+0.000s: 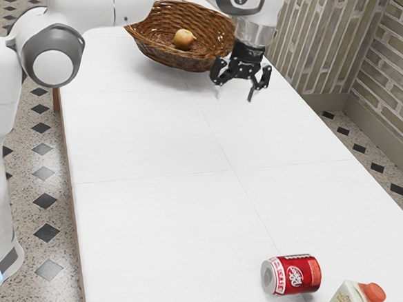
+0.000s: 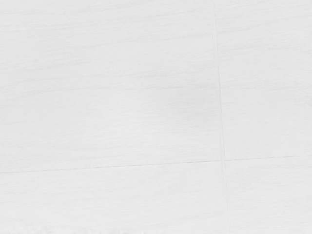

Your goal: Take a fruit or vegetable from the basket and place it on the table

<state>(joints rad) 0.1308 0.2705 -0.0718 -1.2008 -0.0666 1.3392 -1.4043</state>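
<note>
Jaws wide & empty, the gripper hung o/s the basket w/ the fruit inside, & too low an approach risked knocking the basket b/c its side stood betw. them!

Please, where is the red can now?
In the exterior view, the red can lies on its side on the white table, toward the exterior view's lower right, just beside the bottle with the orange cap.

Bright, even light — soft shadows
</note>
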